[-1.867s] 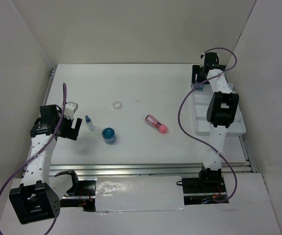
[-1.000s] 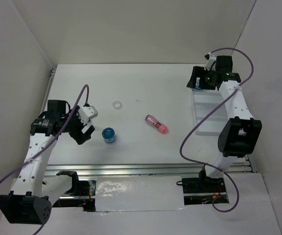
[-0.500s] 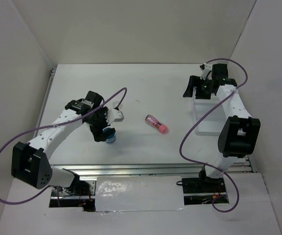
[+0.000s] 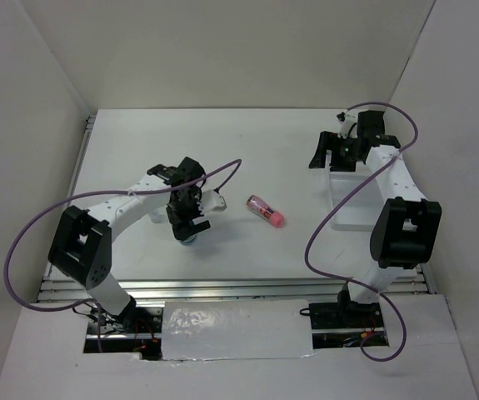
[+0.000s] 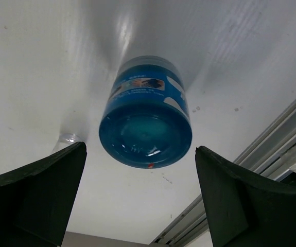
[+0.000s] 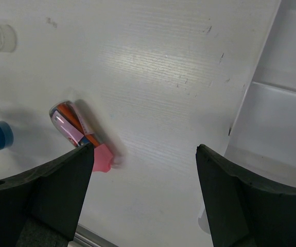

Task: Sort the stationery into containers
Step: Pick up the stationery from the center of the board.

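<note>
I see left gripper (image 4: pixel 191 222) open, jaws either side of blue pot (image 5: pixel 146 121) on the table (image 4: pixel 247 158). Right gripper (image 6: pixel 144 149) open near white tray. Tray (image 6: pixel 286 123) mostly behind that arm; can't tell contents.

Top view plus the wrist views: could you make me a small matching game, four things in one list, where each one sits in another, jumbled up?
Things:
1. blue pot
2. pink tube
3. white tray
4. clear ring

Places:
a. along the right side of the table
b. under the open left tool
c. flat on the table, by itself
d. lying on its side, mid-table

Pairs: 1-b, 2-d, 3-a, 4-c
</note>
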Action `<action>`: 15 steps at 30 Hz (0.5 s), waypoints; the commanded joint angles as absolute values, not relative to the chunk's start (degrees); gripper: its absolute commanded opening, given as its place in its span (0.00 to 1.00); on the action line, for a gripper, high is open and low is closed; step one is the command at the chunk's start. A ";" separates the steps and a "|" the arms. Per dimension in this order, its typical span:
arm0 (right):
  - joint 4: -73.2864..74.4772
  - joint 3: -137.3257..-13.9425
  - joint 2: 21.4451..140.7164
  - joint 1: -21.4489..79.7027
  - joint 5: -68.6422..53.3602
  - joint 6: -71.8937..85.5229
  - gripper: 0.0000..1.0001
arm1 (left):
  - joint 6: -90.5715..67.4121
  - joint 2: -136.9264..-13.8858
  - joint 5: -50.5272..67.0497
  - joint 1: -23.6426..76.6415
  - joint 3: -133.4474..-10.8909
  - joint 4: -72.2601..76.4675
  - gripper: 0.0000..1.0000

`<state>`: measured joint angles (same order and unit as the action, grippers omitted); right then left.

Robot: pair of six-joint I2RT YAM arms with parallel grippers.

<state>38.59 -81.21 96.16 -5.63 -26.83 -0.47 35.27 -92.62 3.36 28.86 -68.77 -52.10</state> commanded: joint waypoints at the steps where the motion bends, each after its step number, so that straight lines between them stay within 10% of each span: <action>1: 38.58 -81.04 94.57 -5.10 -27.69 -0.17 0.86 | 33.22 -95.78 -2.09 29.88 -73.12 -53.78 0.99; 15: 38.93 -81.30 95.27 -5.19 -27.77 -0.26 0.86 | 33.66 -105.46 -6.06 32.43 -78.31 -63.19 0.99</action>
<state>38.61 -81.19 96.16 -5.58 -26.85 -0.47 34.11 -103.79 -4.69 32.12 -76.64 -59.07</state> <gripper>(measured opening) 0.859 0.993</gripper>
